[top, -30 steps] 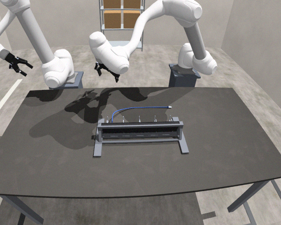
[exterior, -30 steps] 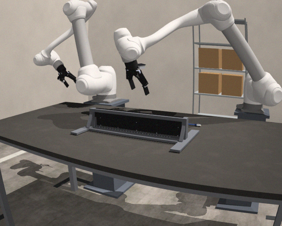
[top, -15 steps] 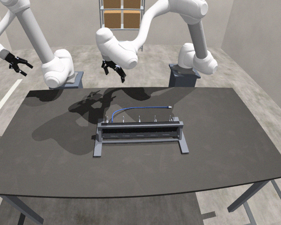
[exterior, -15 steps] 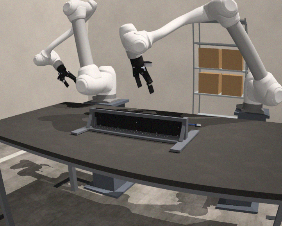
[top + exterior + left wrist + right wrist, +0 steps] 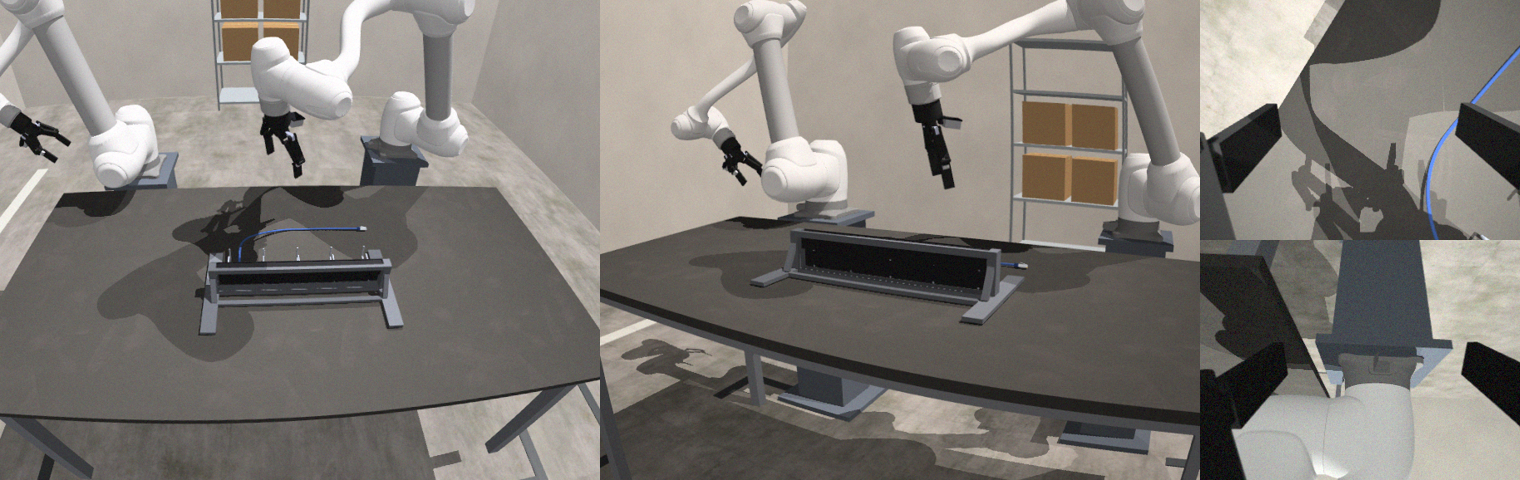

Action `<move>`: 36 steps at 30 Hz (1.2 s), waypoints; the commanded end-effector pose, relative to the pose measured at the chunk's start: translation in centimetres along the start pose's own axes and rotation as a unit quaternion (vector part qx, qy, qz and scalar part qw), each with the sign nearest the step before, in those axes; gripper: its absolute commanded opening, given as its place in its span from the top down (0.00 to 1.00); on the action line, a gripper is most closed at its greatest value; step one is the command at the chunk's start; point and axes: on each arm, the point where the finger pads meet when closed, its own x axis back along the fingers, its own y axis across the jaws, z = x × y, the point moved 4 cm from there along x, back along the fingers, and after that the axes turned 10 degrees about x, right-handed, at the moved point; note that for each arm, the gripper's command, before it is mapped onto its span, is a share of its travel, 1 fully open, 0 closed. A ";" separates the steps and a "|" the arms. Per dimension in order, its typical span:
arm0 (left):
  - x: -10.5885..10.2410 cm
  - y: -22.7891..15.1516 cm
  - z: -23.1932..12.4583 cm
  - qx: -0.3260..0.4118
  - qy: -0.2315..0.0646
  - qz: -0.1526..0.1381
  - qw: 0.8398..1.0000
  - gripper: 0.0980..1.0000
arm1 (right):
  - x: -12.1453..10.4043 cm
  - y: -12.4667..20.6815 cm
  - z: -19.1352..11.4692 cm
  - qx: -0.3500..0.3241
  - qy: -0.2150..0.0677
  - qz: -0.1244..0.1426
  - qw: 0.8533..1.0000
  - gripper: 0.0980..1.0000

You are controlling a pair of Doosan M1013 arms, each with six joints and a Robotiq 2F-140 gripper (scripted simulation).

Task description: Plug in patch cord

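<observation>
The blue patch cord [image 5: 310, 229] [image 5: 1009, 264] [image 5: 1430, 183] lies on the table behind the grey panel frame [image 5: 300, 268] [image 5: 895, 241] and curves to its arm-facing side. The cord's free plug [image 5: 362, 227] [image 5: 1022, 266] is pale; its clip direction is too small to tell. Port faces and numbers are hidden in the top and exterior views. My left gripper [image 5: 284, 161] [image 5: 943, 179] [image 5: 1369, 119] is open and empty, high above the table's arm side; the plug is outside its wrist view. My right gripper [image 5: 59, 150] [image 5: 751, 176] [image 5: 1374, 358] is open and empty, off the table beside its own arm.
Several thin metal guides stick out of the frame's arm-facing side near the cord. The frame's feet [image 5: 392, 312] [image 5: 995, 300] reach out on the table [image 5: 450, 350] [image 5: 1075, 340]. The right wrist view shows an arm base pedestal [image 5: 1381, 290]. A shelf with boxes [image 5: 240, 42] [image 5: 1045, 174] stands behind.
</observation>
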 end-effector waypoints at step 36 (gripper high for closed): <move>7.7 24.6 12.1 -0.306 -0.109 -0.086 0.942 0.00 | 0.0 0.0 0.0 0.000 0.000 0.000 1.000 0.00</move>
